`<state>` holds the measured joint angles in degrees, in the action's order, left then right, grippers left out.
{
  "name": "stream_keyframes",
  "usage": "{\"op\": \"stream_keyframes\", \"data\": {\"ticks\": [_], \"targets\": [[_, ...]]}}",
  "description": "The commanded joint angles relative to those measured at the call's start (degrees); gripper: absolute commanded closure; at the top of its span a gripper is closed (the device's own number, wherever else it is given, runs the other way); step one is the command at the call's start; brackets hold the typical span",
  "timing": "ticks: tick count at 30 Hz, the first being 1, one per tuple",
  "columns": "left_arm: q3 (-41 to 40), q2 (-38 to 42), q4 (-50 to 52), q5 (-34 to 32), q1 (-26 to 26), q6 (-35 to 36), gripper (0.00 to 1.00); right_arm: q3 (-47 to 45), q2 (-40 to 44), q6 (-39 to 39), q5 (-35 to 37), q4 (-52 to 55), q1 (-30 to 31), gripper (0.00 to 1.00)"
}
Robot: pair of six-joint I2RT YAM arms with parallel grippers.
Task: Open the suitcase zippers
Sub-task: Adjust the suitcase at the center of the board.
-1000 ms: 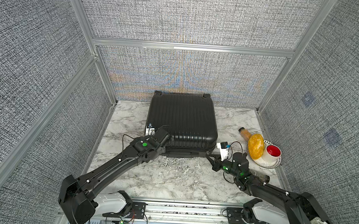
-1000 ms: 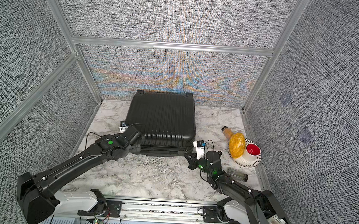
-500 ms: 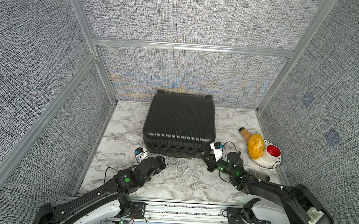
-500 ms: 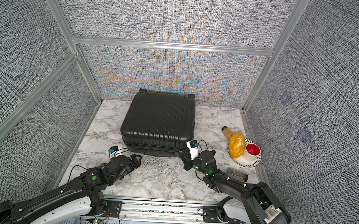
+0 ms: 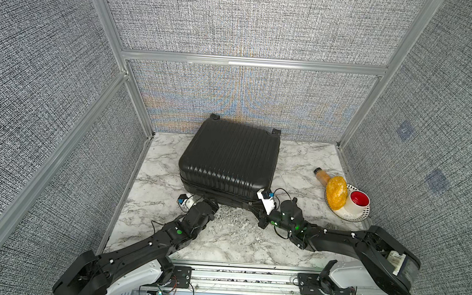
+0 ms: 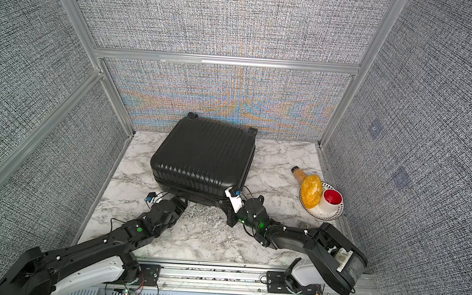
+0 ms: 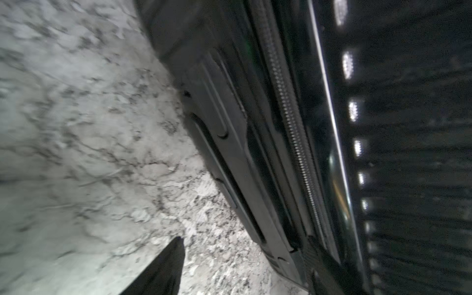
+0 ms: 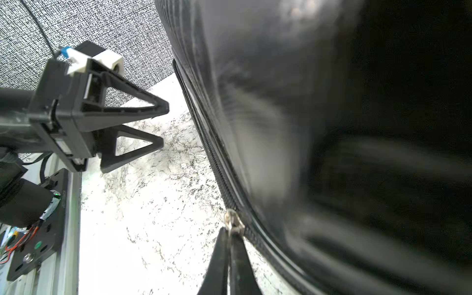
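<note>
In both top views the suitcase (image 5: 230,159) (image 6: 205,152) lay flat on the marble worktop (image 5: 234,240), its shells together and its wheels toward the back wall. The left gripper (image 5: 212,202) (image 6: 181,202) sat low at the case's near edge, toward its left corner. The right gripper (image 5: 253,206) (image 6: 223,206) reached in at the near right corner. From up there we could not tell how wide either pair of fingers stood.

In the left wrist view the zipper track (image 7: 293,132) ran along the seam with its teeth meshed. One dark finger (image 7: 163,270) hung over the worktop, clear of the case. We could not make out the other finger against the black shell.

In the right wrist view the right fingers (image 8: 219,260) were pinched tight on the small metal zipper pull (image 8: 232,221), which sat on the track where the case rounds its corner. Farther along the same edge we saw the left gripper (image 8: 164,126). Its fingers were parted with bare worktop showing between them, holding nothing. Their tips were near the track but not touching it.
</note>
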<state>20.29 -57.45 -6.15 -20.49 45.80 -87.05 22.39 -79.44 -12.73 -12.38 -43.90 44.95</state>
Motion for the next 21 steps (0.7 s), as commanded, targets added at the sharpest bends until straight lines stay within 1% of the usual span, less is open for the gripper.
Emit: {"op": "stream_keyframes", "data": {"ticks": [1,5,9,13,16,21], "targets": [[0.67,-4.47,-10.61,3.18,-1.16,-1.81,0.27,0.76,0.00,0.61,-0.30,-3.43,0.45,1.00],[2.36,-9.51,-12.01,4.64,-1.94,-2.88,0.32,1.03,-0.10,0.86,-0.28,-2.95,0.76,1.00],[3.00,-11.98,-11.11,4.92,-2.07,-4.93,0.37,1.34,0.14,1.12,-0.29,-2.34,0.84,1.00],[3.69,-13.92,-11.43,5.46,-2.60,-4.76,0.40,1.51,0.07,1.12,-0.45,-2.16,0.97,1.00],[3.87,-14.61,-9.96,6.20,-2.64,-6.17,0.41,1.46,0.07,0.98,-0.48,-2.25,1.02,1.00],[3.78,-15.19,-9.32,5.09,-2.99,-6.21,0.44,1.38,0.25,0.95,-0.36,-2.25,1.45,1.00]]}}
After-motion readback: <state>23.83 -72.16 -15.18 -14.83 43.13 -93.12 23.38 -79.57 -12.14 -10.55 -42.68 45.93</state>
